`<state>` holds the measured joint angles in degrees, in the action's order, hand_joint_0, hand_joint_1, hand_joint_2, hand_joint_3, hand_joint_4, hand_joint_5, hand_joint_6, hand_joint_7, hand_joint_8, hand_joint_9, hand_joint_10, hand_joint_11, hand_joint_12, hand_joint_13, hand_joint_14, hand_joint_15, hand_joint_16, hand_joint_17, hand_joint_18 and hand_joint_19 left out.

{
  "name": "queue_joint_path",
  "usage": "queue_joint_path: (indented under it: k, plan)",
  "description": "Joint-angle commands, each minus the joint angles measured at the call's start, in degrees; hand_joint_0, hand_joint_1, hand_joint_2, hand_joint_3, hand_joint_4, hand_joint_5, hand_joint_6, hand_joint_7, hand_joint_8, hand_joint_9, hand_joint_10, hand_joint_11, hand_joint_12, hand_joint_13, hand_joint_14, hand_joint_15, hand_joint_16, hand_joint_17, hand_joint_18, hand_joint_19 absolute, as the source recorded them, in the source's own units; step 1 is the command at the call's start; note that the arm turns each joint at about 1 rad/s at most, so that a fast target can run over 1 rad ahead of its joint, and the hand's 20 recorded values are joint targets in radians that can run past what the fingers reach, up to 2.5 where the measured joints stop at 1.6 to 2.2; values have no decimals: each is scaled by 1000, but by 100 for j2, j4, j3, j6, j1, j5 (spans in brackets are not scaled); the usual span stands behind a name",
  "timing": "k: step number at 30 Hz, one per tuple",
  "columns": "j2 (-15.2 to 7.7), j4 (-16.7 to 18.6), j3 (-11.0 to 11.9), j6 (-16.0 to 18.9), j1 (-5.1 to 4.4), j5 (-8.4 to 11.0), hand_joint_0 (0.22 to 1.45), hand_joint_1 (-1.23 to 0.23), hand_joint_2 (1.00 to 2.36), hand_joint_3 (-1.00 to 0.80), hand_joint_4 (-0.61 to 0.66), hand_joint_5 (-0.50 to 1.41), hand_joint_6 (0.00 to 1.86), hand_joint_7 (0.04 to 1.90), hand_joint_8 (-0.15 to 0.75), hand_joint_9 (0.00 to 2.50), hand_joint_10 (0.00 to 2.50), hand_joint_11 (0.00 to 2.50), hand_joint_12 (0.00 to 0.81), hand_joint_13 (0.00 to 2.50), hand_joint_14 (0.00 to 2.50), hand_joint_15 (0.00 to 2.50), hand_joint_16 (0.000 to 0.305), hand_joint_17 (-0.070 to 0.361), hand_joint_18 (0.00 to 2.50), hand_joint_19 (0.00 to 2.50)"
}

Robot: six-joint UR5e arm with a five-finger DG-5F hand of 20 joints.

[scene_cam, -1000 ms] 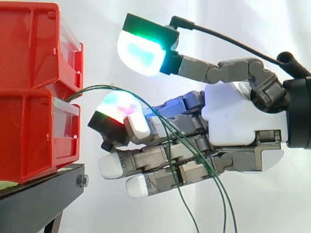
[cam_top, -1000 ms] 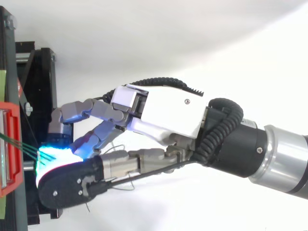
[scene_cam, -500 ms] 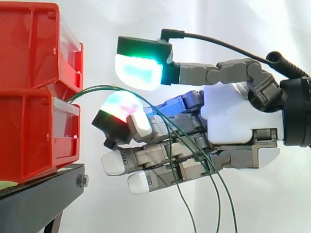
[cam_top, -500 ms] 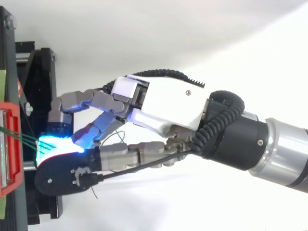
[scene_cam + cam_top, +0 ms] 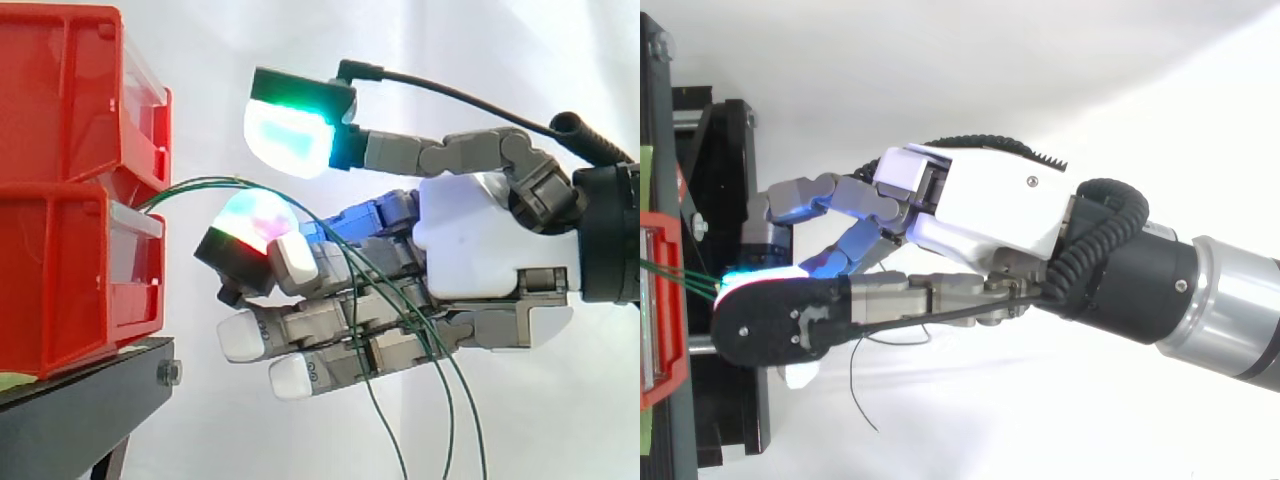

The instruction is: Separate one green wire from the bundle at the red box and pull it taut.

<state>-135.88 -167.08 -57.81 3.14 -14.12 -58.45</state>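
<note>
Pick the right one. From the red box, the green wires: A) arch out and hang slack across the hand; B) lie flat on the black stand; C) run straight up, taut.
A: the green wires curve out of the red box and droop across the hand.

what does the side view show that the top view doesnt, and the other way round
Side view: the height gap between the hand's upper glowing pad and lower pad. The green wires arch over the lower pad and hang down across the fingers.
Top view: the wires fan apart sideways where they leave the red box, and the arm's silver wrist.
Both: hand, wires, red box, black stand.
</note>
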Motion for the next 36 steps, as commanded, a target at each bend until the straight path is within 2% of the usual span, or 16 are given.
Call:
queue_joint_path:
  k: [1, 9, 16, 17, 20, 22, 24, 29, 33, 36]
  plan:
    - [0, 9, -3, -6, 15, 0, 627, -514, 1021, -159, 238, -173, 698, 1407, 405, 1043, 20, 713, 415, 859, 14, 388, 58, 130, 718, 435]
    - [0, 9, 6, -15, 41, 0, 632, -672, 1024, -9, 279, -210, 807, 1272, 411, 991, 20, 741, 419, 858, 13, 386, 59, 133, 733, 424]
    - [18, 0, 6, -6, 41, 0, 640, -701, 1024, -52, 276, -212, 819, 1250, 401, 990, 18, 748, 414, 864, 14, 393, 58, 130, 729, 430]
    - [18, 0, 6, -6, 41, 0, 640, -708, 1024, -68, 274, -212, 821, 1244, 398, 992, 21, 751, 411, 866, 14, 395, 58, 130, 729, 430]
    - [35, 0, 6, -15, 50, -9, 607, -712, 1016, -282, 252, -195, 791, 1241, 391, 991, 17, 702, 407, 867, 14, 386, 57, 129, 731, 445]
    - [44, -9, 6, -15, 41, -35, 581, -671, 1006, -432, 252, -175, 758, 1260, 400, 1024, 18, 703, 409, 869, 15, 389, 57, 129, 734, 452]
    - [44, -62, 6, -15, 41, -70, 568, -627, 1000, -500, 257, -164, 728, 1291, 401, 1034, 18, 710, 410, 873, 14, 393, 58, 130, 735, 450]
    - [44, -97, 6, -15, 41, -70, 527, -571, 1000, -500, 264, -151, 690, 1322, 412, 1046, 19, 683, 421, 880, 13, 389, 60, 135, 747, 450]
    - [44, -97, 6, -15, 41, -70, 585, -650, 1000, -488, 246, -154, 699, 1413, 404, 1051, 21, 705, 411, 869, 14, 393, 57, 129, 727, 457]
    - [44, -97, 6, -15, 32, -70, 612, -698, 1012, -354, 244, -173, 761, 1378, 395, 1035, 18, 696, 407, 872, 16, 395, 57, 128, 727, 456]
